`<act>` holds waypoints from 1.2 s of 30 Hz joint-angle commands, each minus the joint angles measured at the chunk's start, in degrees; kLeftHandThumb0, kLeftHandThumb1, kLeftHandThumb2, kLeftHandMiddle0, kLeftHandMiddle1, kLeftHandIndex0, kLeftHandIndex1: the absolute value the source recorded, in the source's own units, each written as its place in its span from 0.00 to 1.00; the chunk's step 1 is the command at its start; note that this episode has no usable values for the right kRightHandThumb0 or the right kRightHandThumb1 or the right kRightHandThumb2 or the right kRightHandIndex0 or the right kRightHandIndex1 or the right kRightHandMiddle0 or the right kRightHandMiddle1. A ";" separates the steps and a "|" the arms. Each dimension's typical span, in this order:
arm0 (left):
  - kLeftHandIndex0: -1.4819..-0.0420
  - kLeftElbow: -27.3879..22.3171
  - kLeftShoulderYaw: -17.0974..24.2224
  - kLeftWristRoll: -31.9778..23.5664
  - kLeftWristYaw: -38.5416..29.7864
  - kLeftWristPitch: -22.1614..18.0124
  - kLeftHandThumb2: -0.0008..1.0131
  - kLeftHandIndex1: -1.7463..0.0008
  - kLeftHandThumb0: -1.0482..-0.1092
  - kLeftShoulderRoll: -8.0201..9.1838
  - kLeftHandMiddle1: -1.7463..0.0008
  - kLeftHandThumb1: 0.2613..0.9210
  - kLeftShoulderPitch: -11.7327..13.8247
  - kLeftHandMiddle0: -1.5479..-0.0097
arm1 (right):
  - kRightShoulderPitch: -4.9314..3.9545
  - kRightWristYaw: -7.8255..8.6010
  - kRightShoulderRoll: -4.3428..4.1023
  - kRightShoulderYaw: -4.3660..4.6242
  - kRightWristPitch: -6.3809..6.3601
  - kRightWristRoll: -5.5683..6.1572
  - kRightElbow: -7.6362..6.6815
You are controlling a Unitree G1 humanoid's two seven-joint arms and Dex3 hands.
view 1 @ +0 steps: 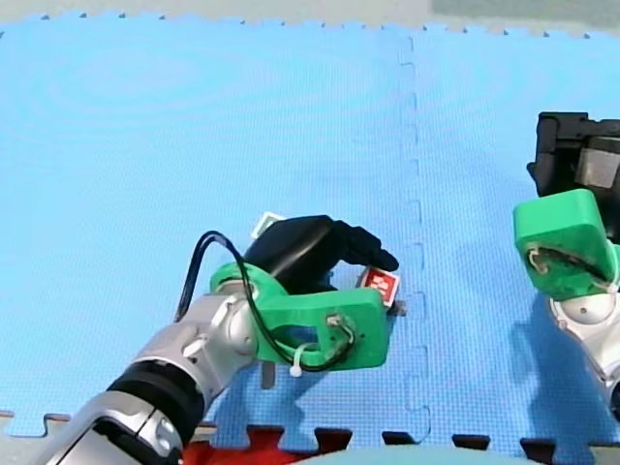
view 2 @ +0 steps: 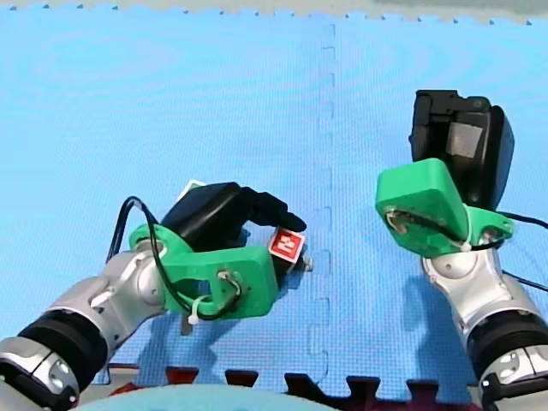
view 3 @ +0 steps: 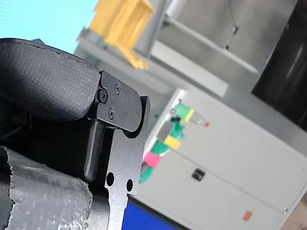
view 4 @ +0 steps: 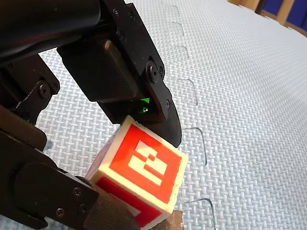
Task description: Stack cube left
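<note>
- Left hand (view 2: 221,214): pinching red cube (view 2: 287,245), near front edge of mat (view 2: 171,103), beside its seam.
- Green-edged cube (view 1: 266,225): just behind left hand, mostly hidden.
- Right hand (view 2: 458,145): over right edge; grip cannot be told.

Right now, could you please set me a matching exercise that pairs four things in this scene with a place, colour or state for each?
Things:
1. red cube
2. left robot hand
3. right robot hand
4. foam mat

Descriptions:
A. blue, lying under everything else
B. over the right side of the mat
C. gripped by a robot hand
D. closed on a cube

Pairs: 1-C, 2-D, 3-B, 4-A
</note>
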 commanded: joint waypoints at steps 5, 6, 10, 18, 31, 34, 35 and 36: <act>0.51 -0.39 -0.45 0.17 -1.86 1.82 0.00 1.00 0.53 0.34 0.00 0.69 -1.12 0.43 | 0.23 -0.04 -0.89 -0.10 -1.14 -0.01 0.05; 0.58 -0.48 -0.59 0.26 -2.37 2.06 0.00 1.00 0.41 0.42 0.00 0.69 -1.33 0.44 | 0.25 -0.04 -0.93 -0.09 -1.25 -0.02 0.08; 0.68 -1.26 -0.81 0.26 -4.04 2.60 0.01 1.00 0.20 0.80 0.00 0.71 -1.56 0.45 | 0.29 0.13 -1.08 -0.17 -1.58 0.08 0.16; 0.80 -4.62 -0.27 -1.05 -9.22 3.83 0.01 1.00 0.10 1.62 0.00 0.75 -0.94 0.50 | 0.26 0.51 -1.45 -0.45 -2.17 0.28 0.65; 0.88 -11.71 0.58 -3.67 -18.36 8.93 0.00 1.00 0.04 2.32 0.00 0.75 0.45 0.52 | 0.22 0.47 -1.33 -0.55 -2.37 0.22 0.99; 0.88 -12.98 0.78 -4.60 -20.86 9.55 0.00 1.00 0.03 2.63 0.00 0.75 0.75 0.51 | 0.22 0.38 -1.34 -0.56 -2.45 0.20 1.21; 0.88 -13.32 0.83 -4.92 -21.79 9.49 0.00 1.00 0.03 2.85 0.00 0.75 0.79 0.51 | 0.22 0.34 -1.35 -0.56 -2.48 0.19 1.27; 0.88 -13.67 0.95 -5.44 -23.25 9.39 0.00 1.00 0.02 3.24 0.00 0.75 0.73 0.51 | 0.22 0.30 -1.37 -0.57 -2.52 0.18 1.33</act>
